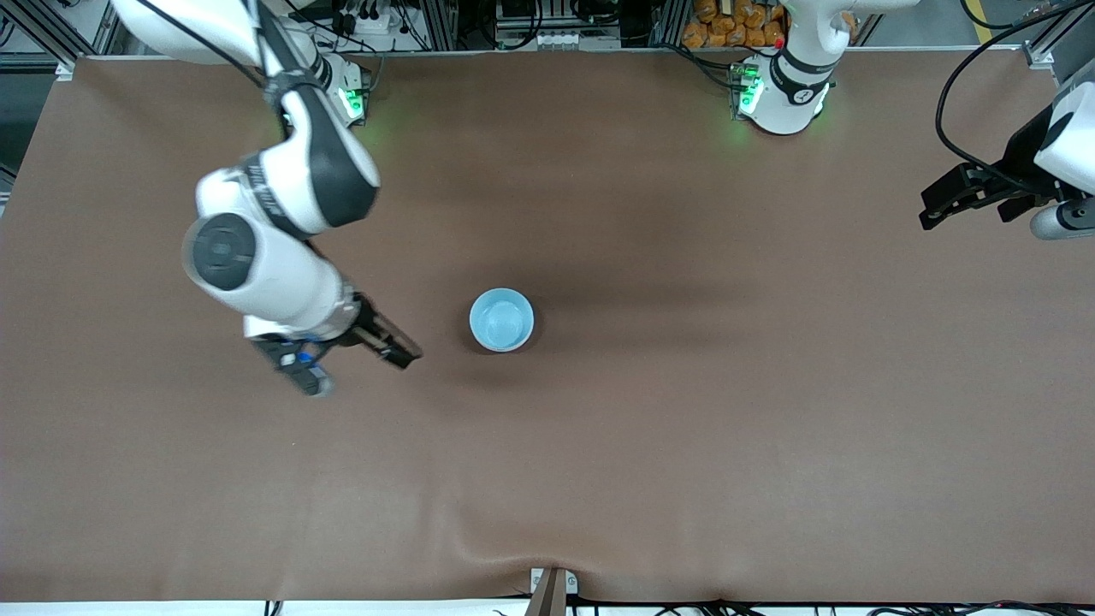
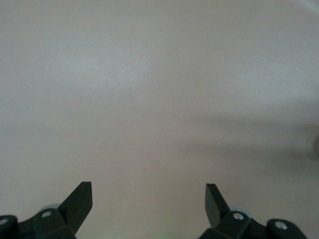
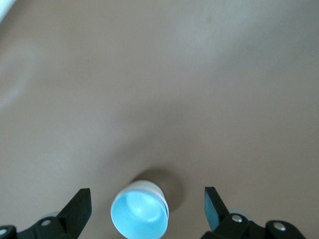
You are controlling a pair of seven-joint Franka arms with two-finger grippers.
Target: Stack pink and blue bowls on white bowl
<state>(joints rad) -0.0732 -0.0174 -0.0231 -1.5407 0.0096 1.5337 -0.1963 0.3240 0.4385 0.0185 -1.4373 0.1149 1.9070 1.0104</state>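
The blue bowl (image 1: pixel 501 319) sits upright near the middle of the brown table (image 1: pixel 650 445), and from the right wrist view a pale rim shows beneath its blue lip, so it looks to be sitting on top of something lighter. I can't make out a pink bowl or a white one separately from here; they may be nested under the blue one, but that is a guess from that thin pale edge.

The right gripper (image 1: pixel 389 346) hangs high over the table, off to one side of the blue bowl, toward the right arm's end, with its jaws spread wide and nothing between them. The left gripper (image 1: pixel 941 201) waits well away from the bowl, out at the left arm's end of the table, jaws also spread and empty.

The right gripper is well clear of the bowl for now. If the arm swings across the bowl low down instead of staying clear, a finger could clip the rim and slide or tip whatever is stacked there. Light bowls nested loosely shift easily, and a bowl seated crooked could topple at a small nudge.
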